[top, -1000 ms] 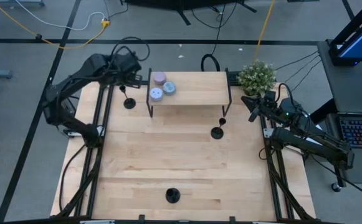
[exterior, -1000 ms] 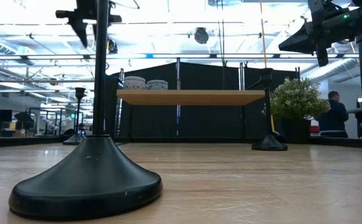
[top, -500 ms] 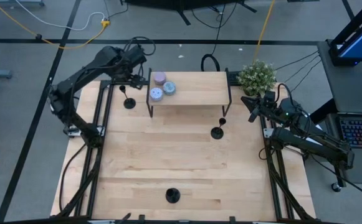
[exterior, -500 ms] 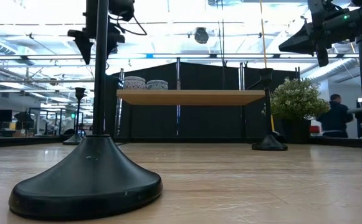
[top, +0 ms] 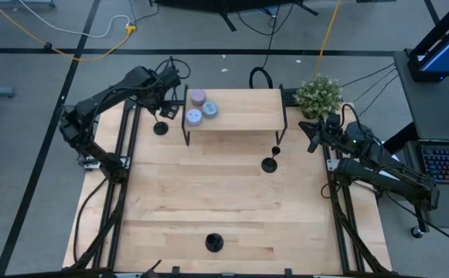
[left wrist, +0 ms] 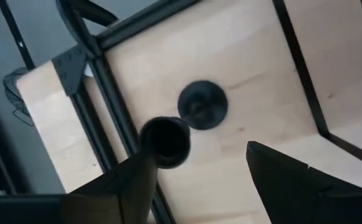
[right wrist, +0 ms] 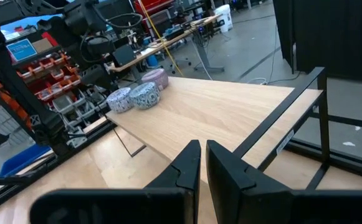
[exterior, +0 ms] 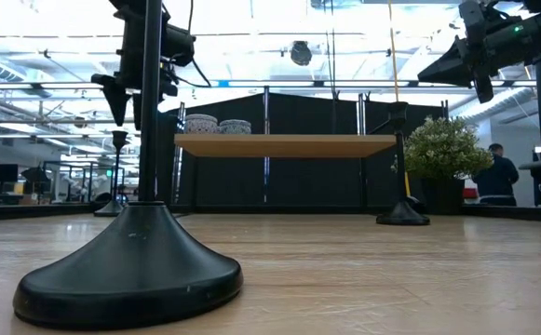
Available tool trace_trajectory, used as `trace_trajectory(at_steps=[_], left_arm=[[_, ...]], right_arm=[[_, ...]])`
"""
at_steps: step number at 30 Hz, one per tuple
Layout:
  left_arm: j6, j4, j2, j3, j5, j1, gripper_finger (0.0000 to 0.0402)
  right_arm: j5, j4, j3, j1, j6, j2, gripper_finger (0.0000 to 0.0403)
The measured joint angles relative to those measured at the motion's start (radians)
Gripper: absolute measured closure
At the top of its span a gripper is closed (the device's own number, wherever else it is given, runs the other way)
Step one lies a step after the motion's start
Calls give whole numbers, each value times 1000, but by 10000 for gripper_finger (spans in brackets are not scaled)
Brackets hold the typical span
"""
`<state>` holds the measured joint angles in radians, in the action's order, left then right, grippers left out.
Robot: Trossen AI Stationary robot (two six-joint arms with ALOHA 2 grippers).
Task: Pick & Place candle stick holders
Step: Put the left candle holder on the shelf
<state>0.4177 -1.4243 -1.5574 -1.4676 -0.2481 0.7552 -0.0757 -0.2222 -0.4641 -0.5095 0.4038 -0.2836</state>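
Note:
Three black candle stick holders stand on their round bases on the table: one at the far left [top: 160, 127], one right of centre [top: 269, 164], one near the front edge [top: 213, 243], which looms large in the low view [exterior: 130, 270]. My left gripper [top: 162, 106] is open and hovers just above the far-left holder. In the left wrist view its fingers [left wrist: 199, 152] stand on either side of that holder's cup [left wrist: 165, 142], with the base [left wrist: 202, 104] below. My right gripper [right wrist: 202, 162] is shut and empty, waiting at the table's far right [top: 314, 135].
A small raised wooden shelf [top: 232, 108] on black legs stands at the far middle, with three round candle tins [top: 199, 108] on its left end. A potted plant [top: 319, 94] stands at the far right corner. A person shows in the room behind [exterior: 498, 172].
My left gripper has come down toward the far-left candle stick holder. It now hangs just over the holder's cup. The holders have not moved.

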Motion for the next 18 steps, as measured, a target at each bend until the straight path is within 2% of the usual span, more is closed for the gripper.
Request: trace_trajectory(at_steps=[14,18], left_arm=[[-52,26,-9,9,46,11,171],[-69,59,-10,54,66,28,179]], right_arm=[[-1,0,0,0,0,0,385],[-1,1,0,0,3,0,385]])
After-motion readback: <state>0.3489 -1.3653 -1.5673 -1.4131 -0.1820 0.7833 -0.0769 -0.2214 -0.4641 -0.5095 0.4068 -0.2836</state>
